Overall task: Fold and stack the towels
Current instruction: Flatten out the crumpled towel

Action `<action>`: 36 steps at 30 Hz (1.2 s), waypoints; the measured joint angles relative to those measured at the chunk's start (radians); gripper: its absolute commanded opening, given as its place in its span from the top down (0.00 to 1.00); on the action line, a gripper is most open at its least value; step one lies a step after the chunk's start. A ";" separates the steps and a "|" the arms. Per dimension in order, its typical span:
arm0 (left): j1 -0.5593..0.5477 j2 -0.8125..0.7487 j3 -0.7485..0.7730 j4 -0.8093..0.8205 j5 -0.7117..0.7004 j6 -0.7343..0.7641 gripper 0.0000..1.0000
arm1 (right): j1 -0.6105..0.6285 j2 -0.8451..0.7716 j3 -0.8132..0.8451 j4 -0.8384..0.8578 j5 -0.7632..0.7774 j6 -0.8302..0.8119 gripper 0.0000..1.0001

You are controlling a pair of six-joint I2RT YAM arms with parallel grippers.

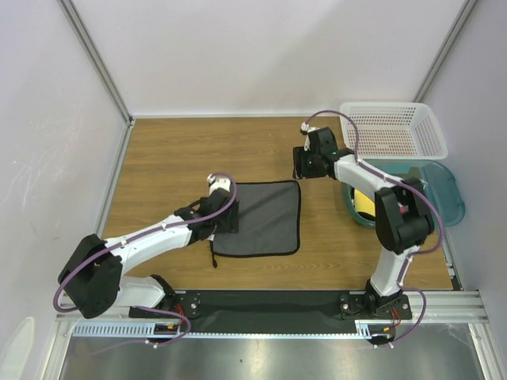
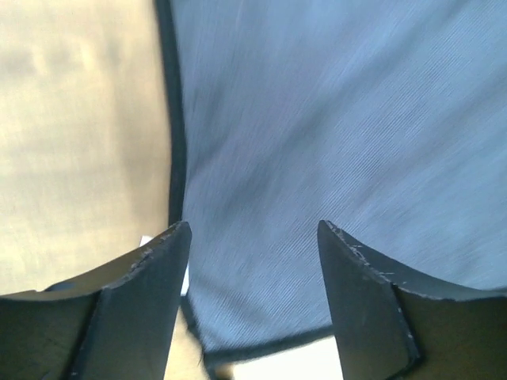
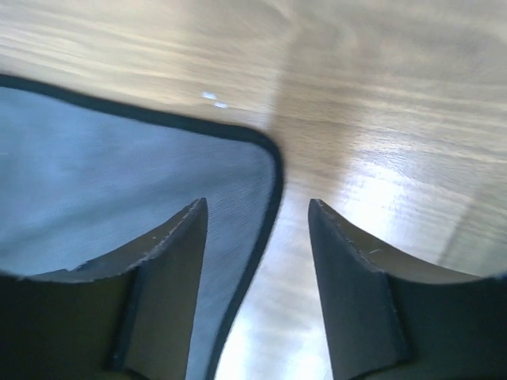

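Grey towel (image 1: 265, 218) is lying flat on the wood table (image 1: 166, 158). We see the left gripper (image 1: 230, 223) at its left edge and the right gripper (image 1: 299, 168) over its far right corner, both with jaws apart and holding nothing.

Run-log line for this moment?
towel: spread flat, grey face up | left gripper: open, at left edge | right gripper: open, over far-right corner
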 measured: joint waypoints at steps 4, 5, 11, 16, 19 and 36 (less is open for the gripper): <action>0.063 0.004 0.081 0.087 0.000 0.043 0.28 | 0.014 -0.155 -0.031 -0.003 -0.020 0.014 0.37; 0.080 0.013 0.096 0.112 0.000 0.050 0.29 | 0.021 -0.193 -0.049 0.000 -0.024 0.020 0.37; 0.251 0.151 0.167 0.249 0.009 0.113 0.39 | 0.079 -0.310 -0.216 0.021 -0.064 0.082 0.41; 0.313 0.294 0.240 0.335 0.052 0.168 0.49 | 0.141 -0.310 -0.335 0.004 -0.082 0.137 0.47; 0.324 0.373 0.298 0.366 0.078 0.185 0.51 | 0.179 -0.310 -0.359 0.000 -0.091 0.163 0.50; 0.327 0.504 0.330 0.412 0.099 0.219 0.56 | 0.258 -0.321 -0.413 -0.035 -0.098 0.254 0.59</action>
